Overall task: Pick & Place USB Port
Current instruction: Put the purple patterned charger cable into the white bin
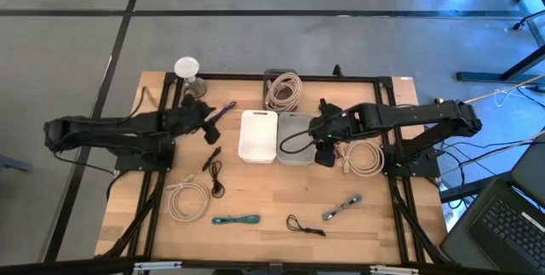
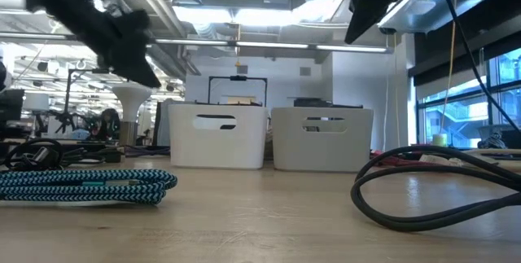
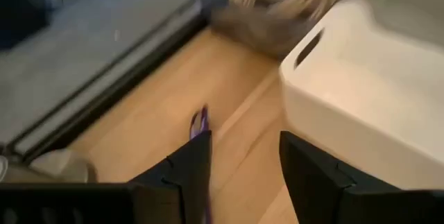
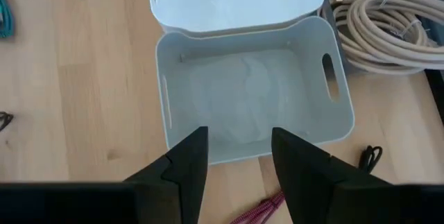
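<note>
Two bins stand side by side mid-table: a white one (image 1: pixel 258 135) and a grey one (image 1: pixel 295 137), and the grey one (image 4: pixel 250 99) is empty. My left gripper (image 3: pixel 243 141) hovers open above the table just left of the white bin (image 3: pixel 361 92), nothing between its fingers. A purple cable (image 3: pixel 200 121) lies on the wood just past one fingertip; whether it touches, I cannot tell. My right gripper (image 4: pixel 239 137) hangs open over the grey bin's near-right wall, pointing steeply down. Under it a red braided cable (image 4: pixel 260 210) lies on the table.
Loose cables rest on the wood: beige coils (image 1: pixel 189 198) (image 1: pixel 364 157), a black one (image 1: pixel 213 169), a teal one (image 1: pixel 236 220), a small black one (image 1: pixel 305 226), a grey one (image 1: pixel 342 208). Another beige coil (image 1: pixel 283 90) sits at the back. A white stand (image 1: pixel 187 71) is at the far left.
</note>
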